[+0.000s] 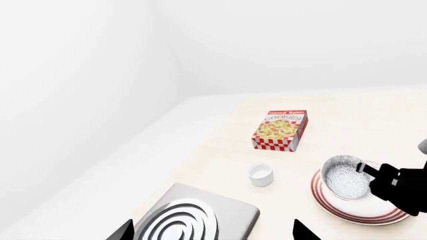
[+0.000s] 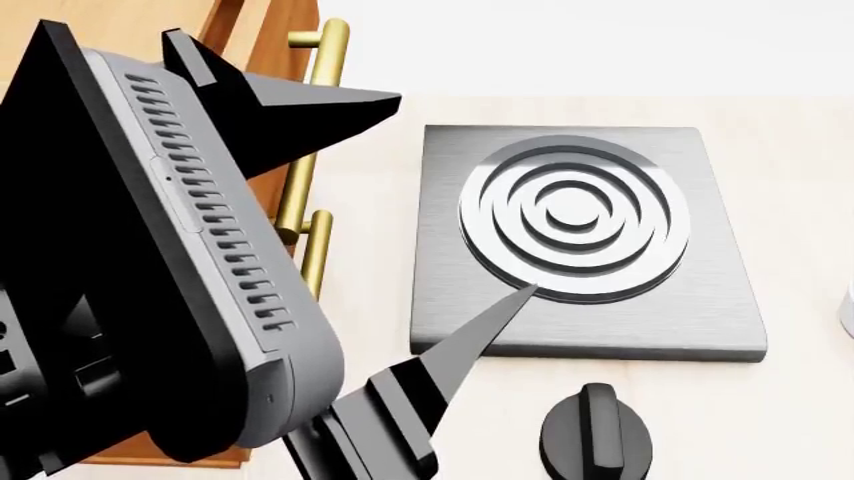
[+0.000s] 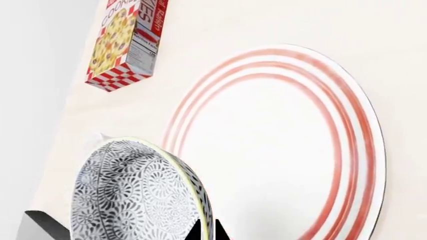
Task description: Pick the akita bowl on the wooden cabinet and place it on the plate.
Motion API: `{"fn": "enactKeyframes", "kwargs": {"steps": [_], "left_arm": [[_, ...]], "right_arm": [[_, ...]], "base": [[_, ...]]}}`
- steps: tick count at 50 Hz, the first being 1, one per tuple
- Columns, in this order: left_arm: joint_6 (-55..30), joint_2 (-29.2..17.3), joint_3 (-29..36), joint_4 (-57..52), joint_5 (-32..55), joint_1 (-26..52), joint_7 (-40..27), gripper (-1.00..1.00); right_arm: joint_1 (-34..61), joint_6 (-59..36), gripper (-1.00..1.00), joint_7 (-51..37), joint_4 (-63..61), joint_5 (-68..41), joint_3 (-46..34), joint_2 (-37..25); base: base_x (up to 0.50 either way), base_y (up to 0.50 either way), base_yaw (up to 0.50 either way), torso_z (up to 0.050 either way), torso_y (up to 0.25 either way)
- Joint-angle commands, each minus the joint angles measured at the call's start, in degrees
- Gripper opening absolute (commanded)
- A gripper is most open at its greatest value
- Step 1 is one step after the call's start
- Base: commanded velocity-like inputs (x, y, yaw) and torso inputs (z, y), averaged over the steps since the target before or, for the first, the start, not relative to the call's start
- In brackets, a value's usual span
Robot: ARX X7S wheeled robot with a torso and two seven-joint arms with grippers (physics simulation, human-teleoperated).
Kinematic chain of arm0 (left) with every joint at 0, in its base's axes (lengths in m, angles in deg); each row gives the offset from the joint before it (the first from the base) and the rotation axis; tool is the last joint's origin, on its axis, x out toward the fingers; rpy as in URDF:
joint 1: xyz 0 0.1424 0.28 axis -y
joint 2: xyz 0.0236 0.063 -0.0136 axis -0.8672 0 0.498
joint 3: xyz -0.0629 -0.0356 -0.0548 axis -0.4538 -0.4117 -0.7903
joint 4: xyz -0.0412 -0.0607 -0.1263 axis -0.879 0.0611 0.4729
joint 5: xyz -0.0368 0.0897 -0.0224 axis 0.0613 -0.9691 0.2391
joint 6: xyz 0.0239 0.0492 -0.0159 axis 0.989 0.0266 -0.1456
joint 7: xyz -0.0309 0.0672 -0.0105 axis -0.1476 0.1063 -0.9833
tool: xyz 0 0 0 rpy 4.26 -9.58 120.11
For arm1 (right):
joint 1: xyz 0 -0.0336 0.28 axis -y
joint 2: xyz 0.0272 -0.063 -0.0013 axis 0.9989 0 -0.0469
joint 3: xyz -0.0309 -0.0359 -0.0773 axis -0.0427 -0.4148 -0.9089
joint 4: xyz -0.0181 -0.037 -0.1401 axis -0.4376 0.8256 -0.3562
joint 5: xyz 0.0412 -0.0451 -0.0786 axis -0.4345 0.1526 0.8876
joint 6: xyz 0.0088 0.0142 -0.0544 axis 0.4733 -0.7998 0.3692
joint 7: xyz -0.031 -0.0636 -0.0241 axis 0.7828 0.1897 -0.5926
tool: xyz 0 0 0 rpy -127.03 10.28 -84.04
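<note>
The akita bowl (image 3: pixel 127 195), grey-patterned with a pale rim, hangs tilted over the plate (image 3: pixel 347 150), a wide white plate with red rings. My right gripper (image 3: pixel 208 231) is shut on the bowl's rim, one fingertip on each side of it. In the left wrist view the same bowl (image 1: pixel 345 177) sits above the plate (image 1: pixel 360 214), held by the black right gripper (image 1: pixel 365 171). I cannot tell whether bowl and plate touch. My left gripper (image 1: pixel 213 232) is open and empty above the metal burner. The wooden cabinet (image 2: pixel 287 45) stands behind my left arm.
A red-checked cookies box (image 1: pixel 281 130) lies beyond a small white cup (image 1: pixel 261 174). A grey metal burner plate with concentric rings (image 2: pixel 581 225) and a black knob (image 2: pixel 597 432) lie beside the cabinet. My left arm fills the head view's left half.
</note>
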Motion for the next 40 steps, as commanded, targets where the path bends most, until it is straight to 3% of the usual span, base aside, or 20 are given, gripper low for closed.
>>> {"fn": "enactKeyframes", "kwargs": {"steps": [1, 21, 40], "left_arm": [[0.05, 0.05, 0.07, 0.09, -0.19, -0.16, 0.15, 1.00], [-0.04, 0.07, 0.18, 0.32, -0.29, -0.16, 0.28, 1.00], [0.04, -0.01, 0.32, 0.47, -0.56, -0.52, 0.35, 1.00]], "right_arm": [[2.59, -1.30, -1.00, 0.53, 3.47, 1.40, -1.37, -0.21], [5.04, -2.51, -1.00, 2.98, 9.81, 1.46, -3.14, 0.69], [4.76, -1.70, -1.00, 3.09, 7.73, 3.04, -1.97, -0.48]], "base": [[0.00, 0.00, 0.00, 0.000, 0.000], [0.00, 0.00, 0.00, 0.000, 0.001], [0.00, 0.00, 0.00, 0.001, 0.000]]}}
